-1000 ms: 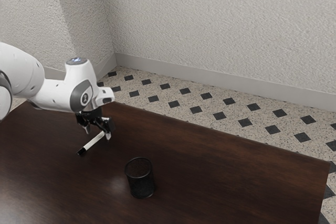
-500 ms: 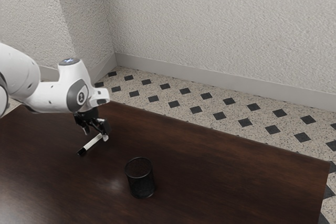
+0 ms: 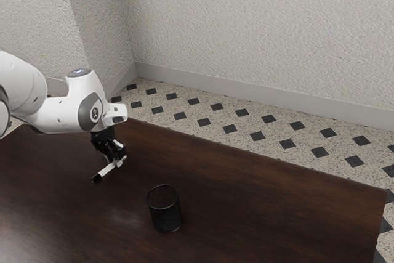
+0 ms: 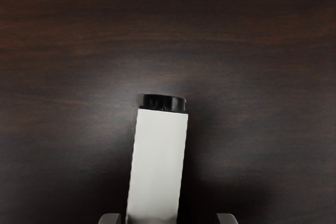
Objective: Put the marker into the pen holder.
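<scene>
Marker (image 4: pixel 157 166): unmoved on table (image 3: pixel 258 214), beyond holder (image 3: pixel 165 218), toward the exterior view's left. Fingers (image 4: pixel 227 219): newly turned to straddle the barrel; parted wider than it, holding nothing. Task bearing: approach apparently aligned; closing, lifting and insertion outstanding.

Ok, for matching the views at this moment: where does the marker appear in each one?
Exterior view: the marker is well toward the exterior view's left, below mid-height, reaching from the gripper down toward the lower left.
Wrist view: just left of centre, running up from the lower edge to about mid-height.
Shared landmark: the gripper's fingertips, by the marker in the exterior view, and apart at the wrist view's lower edge.
</scene>
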